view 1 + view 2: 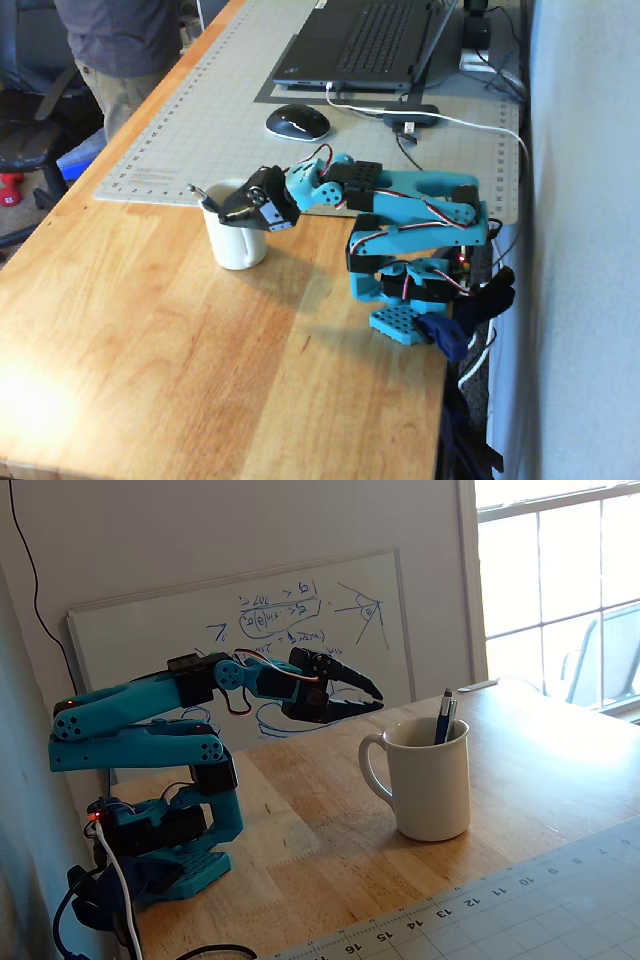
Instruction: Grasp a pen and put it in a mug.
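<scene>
The cream-white mug (238,245) stands on the wooden table, its handle towards the arm in a fixed view (432,780). The dark pen (443,718) stands inside the mug, leaning on the rim with its silvery end sticking up above it; in a fixed view (198,192) only that end shows, at the mug's left rim. My gripper (372,700) hovers at rim height beside the mug on the handle side, apart from the pen. In a fixed view (224,211) it overlaps the mug's rim. Its jaws are a little apart and hold nothing.
A grey cutting mat (200,130) lies behind the mug with a laptop (365,40), a mouse (297,122) and cables on it. A person (120,50) stands at the far left. A whiteboard (250,630) leans on the wall behind the arm.
</scene>
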Tool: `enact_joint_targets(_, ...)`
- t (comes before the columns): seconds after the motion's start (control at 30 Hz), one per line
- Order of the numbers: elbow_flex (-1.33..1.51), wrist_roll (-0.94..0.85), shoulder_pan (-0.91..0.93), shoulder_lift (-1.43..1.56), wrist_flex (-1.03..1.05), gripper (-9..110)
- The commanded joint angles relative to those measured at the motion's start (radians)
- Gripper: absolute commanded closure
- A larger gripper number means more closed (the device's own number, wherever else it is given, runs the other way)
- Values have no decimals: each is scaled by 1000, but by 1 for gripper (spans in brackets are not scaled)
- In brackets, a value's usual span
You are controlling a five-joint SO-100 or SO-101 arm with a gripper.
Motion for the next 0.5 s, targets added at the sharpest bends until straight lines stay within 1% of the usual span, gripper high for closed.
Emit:
enact_joint_targets(0.0,2,-12,-6,130,225,101)
enact_joint_targets(0.23,124,-14,-5,316,494,101)
enact_joint_targets(0.33,206,-14,-2,364,531,101)
enact_joint_targets(0.47,209,-12,2,362,552,101)
